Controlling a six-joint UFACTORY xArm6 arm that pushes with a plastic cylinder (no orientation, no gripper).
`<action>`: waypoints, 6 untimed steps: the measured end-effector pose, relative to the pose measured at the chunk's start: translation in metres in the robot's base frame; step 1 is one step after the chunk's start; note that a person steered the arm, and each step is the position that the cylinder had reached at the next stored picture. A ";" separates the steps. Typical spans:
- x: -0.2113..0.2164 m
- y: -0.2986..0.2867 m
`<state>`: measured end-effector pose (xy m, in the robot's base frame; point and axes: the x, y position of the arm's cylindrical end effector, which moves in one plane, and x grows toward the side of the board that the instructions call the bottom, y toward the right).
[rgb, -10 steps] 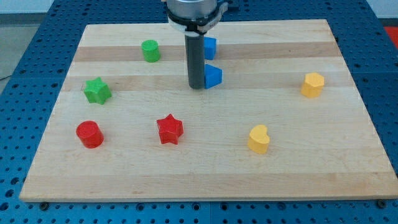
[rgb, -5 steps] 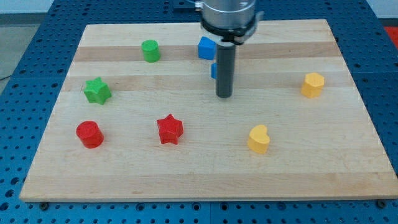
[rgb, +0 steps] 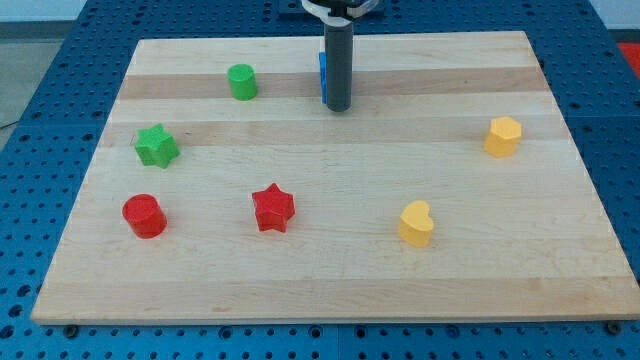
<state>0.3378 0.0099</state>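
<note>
My rod stands near the view's top centre, and my tip (rgb: 338, 107) rests on the wooden board (rgb: 330, 270). Blue blocks (rgb: 323, 78) sit right behind the rod, mostly hidden; only a thin blue strip shows at its left edge, touching or almost touching it. Their shapes cannot be made out. A green cylinder (rgb: 241, 81) lies to the view's left of my tip.
A green star (rgb: 156, 146) and a red cylinder (rgb: 144, 215) sit at the view's left. A red star (rgb: 272, 208) lies below centre. Two yellow blocks lie at the right: a heart low, a hexagon near the right edge.
The rod swung right past the blue blocks, then back up toward the view's top. The blue blocks, seen apart before, are now bunched behind the rod.
</note>
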 end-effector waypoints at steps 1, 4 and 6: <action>0.003 0.036; 0.046 0.168; 0.129 0.170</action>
<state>0.4672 0.1799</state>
